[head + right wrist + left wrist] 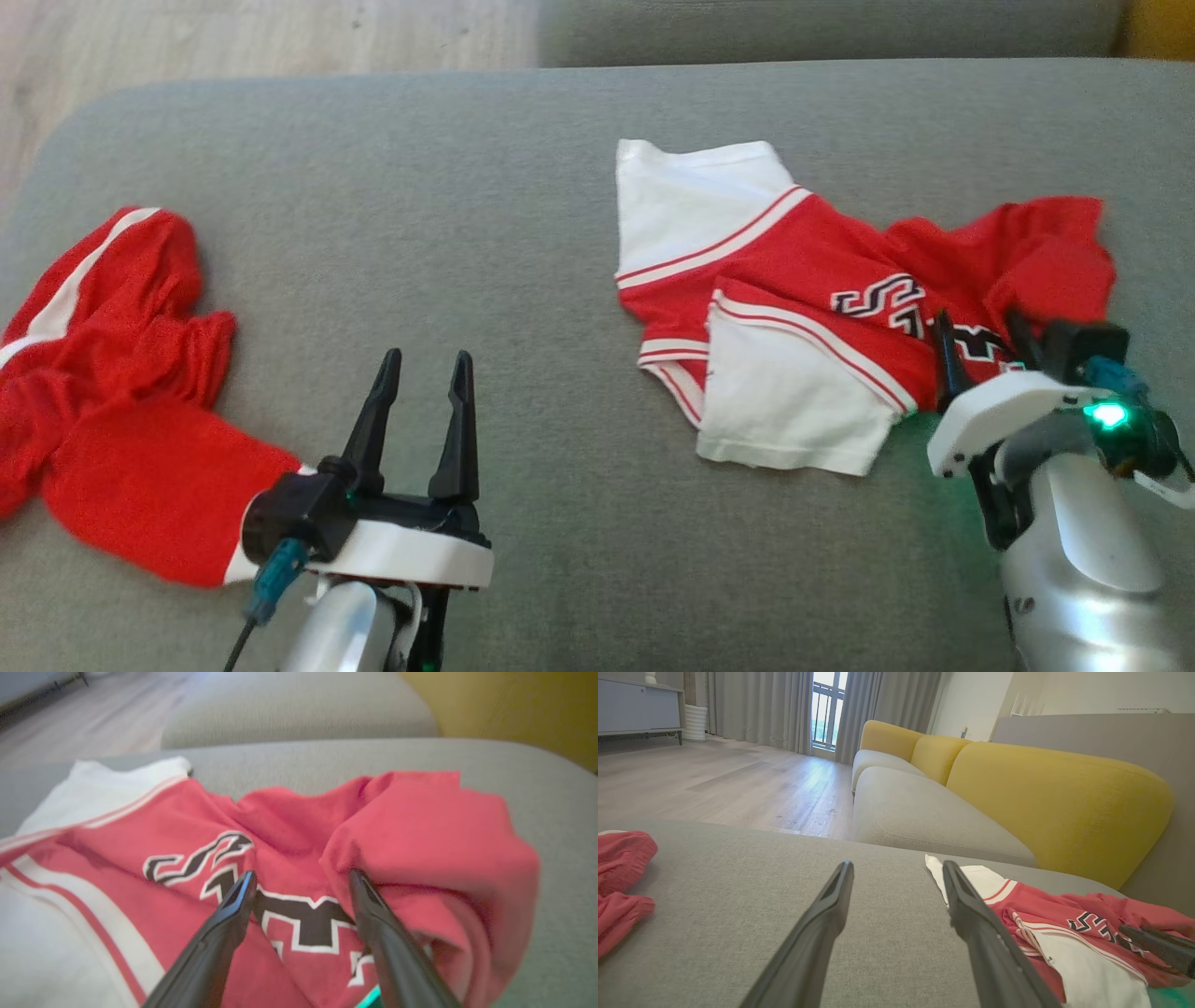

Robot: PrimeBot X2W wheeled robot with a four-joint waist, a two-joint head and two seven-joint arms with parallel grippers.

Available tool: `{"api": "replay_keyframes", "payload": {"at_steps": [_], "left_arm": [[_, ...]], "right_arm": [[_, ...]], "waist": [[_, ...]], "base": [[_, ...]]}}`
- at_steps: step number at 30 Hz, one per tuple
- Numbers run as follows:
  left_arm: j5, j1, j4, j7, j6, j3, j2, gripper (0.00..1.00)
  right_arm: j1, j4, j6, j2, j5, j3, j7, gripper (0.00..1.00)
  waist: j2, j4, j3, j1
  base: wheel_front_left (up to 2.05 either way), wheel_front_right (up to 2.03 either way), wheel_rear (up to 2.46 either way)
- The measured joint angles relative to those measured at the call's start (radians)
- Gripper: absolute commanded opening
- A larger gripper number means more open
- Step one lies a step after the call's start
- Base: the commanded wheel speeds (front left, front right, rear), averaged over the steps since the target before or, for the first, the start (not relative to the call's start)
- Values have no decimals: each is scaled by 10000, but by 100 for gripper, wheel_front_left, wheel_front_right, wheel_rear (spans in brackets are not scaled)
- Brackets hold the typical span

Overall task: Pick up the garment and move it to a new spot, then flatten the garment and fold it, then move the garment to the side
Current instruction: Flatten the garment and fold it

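Observation:
The garment [803,271] is a red jersey with white striped sleeves and black lettering. It lies crumpled on the right part of the grey cushion [523,187]. My right gripper [978,327] stands open at the garment's near right edge. In the right wrist view its fingers [233,919] are spread over the lettering [299,924] and a bunched red fold [420,840], gripping nothing. My left gripper [427,359] is open over bare cushion at the lower left, its fingers [822,924] apart and holding nothing. The jersey [1064,924] lies to its right.
A second red garment [112,392] with a white stripe lies heaped at the cushion's left edge, beside my left wrist. Beyond the cushion are a wooden floor [714,779] and a grey and yellow sofa [1017,788]. Open cushion lies between the two garments.

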Motion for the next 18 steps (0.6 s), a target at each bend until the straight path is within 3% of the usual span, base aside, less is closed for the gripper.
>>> {"api": "replay_keyframes", "payload": {"at_steps": [6,13,18], "left_arm": [[4,10,-46,0,-15,138,0,100],[17,38,-117,0,-13,151,0,100],[17,39,-123,0,-15,150,0,100]], "right_arm": [[246,-1465,0,6,1615,966,-811,100],[1834,-3760,0,2,2449,612,-1047,100],[2638,-4506,0,10,2550,625,-980,100]], "waist": [[0,-630,-184,0],[0,-1163,-392,-1],[0,-1249,-399,-1]], "base": [[0,0,0],[0,0,0],[0,0,0]]}}
